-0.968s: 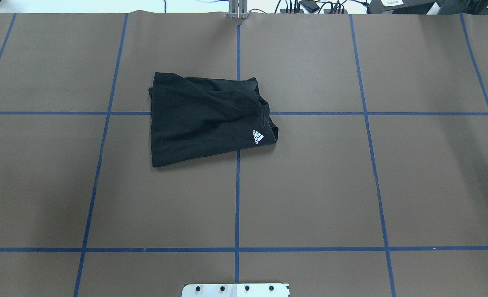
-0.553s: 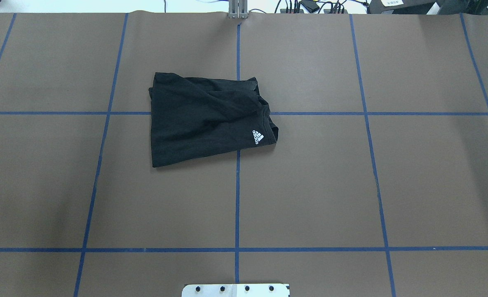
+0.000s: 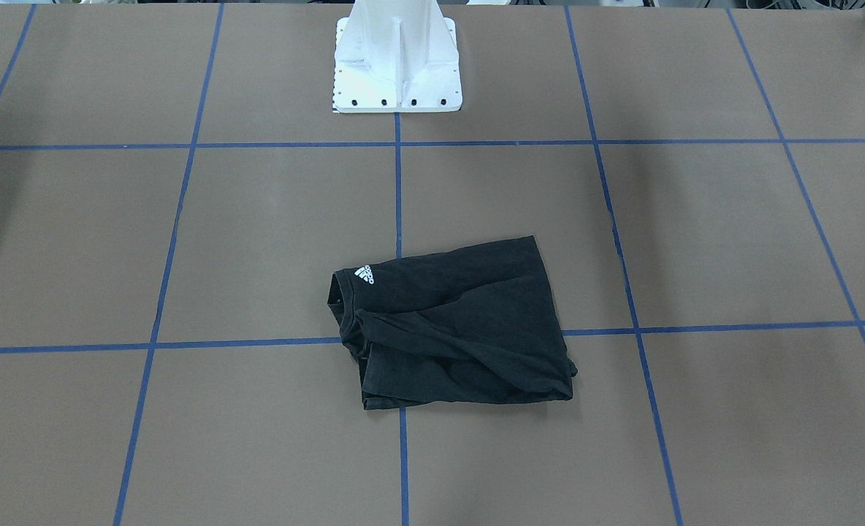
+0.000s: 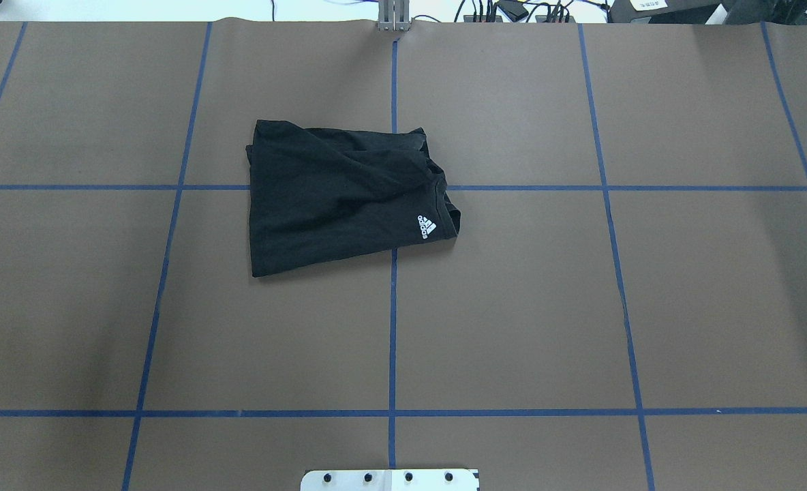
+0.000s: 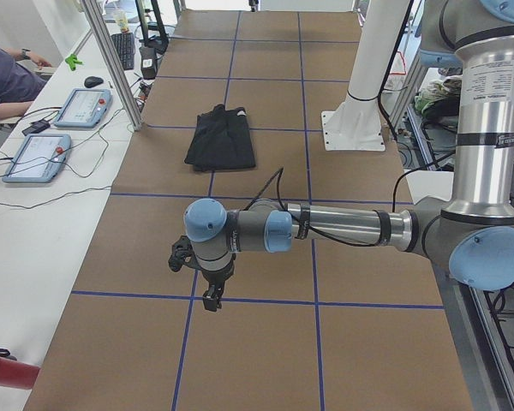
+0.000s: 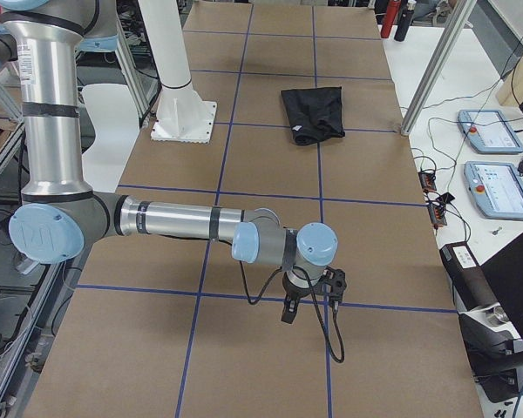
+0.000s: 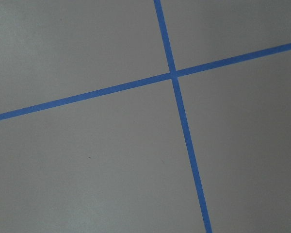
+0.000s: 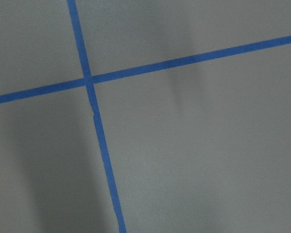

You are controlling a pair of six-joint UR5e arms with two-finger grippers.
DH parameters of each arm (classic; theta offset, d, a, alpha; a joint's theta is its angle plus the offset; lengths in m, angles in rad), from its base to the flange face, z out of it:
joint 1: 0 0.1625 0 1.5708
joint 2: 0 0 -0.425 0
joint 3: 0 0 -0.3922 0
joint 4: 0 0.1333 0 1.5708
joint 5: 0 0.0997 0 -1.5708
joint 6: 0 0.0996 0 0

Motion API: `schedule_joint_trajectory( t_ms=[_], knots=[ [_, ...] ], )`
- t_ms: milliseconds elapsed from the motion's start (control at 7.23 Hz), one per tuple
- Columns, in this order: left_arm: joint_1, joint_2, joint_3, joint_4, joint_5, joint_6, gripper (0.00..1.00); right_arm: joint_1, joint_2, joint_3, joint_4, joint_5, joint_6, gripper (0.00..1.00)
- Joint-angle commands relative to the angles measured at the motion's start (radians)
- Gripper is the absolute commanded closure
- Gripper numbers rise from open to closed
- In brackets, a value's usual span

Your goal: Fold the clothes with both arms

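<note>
The black T-shirt [image 4: 342, 198] lies folded into a rough rectangle near the table's middle, with its white logo [image 4: 427, 227] on top; the chest graphic is hidden. It also shows in the front-facing view [image 3: 454, 329], the left view [image 5: 221, 139] and the right view [image 6: 312, 113]. My left gripper [image 5: 210, 300] hangs over the table's left end, far from the shirt; I cannot tell if it is open or shut. My right gripper [image 6: 288, 313] hangs over the right end, equally far away; I cannot tell its state either. Both wrist views show only the table.
The brown table [image 4: 512, 307] carries a grid of blue tape lines [image 4: 392, 327]. The white pedestal mount [image 3: 397, 58] stands at the robot's side. Operator tablets [image 5: 84, 107] and cables lie beyond the far edge, where a person's arm [image 5: 4, 81] shows.
</note>
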Motion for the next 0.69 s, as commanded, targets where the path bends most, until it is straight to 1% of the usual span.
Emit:
schedule_joint_trajectory(
  t_ms=[0,138,415,553],
  knots=[
    [0.004,0.002,-0.002,-0.003,0.003,0.002,0.0,0.0,-0.008,0.008,0.007,-0.055,0.001,0.0],
    [0.003,0.003,0.001,-0.003,0.004,0.002,0.0,0.0,-0.005,0.01,0.007,-0.096,-0.01,0.0],
    [0.004,0.003,-0.004,-0.003,0.004,0.0,0.0,-0.002,-0.002,0.017,0.008,-0.099,-0.011,0.0],
    [0.004,0.003,-0.004,-0.003,0.003,0.0,0.0,-0.002,-0.011,0.057,0.008,-0.098,-0.014,0.0]
  ],
)
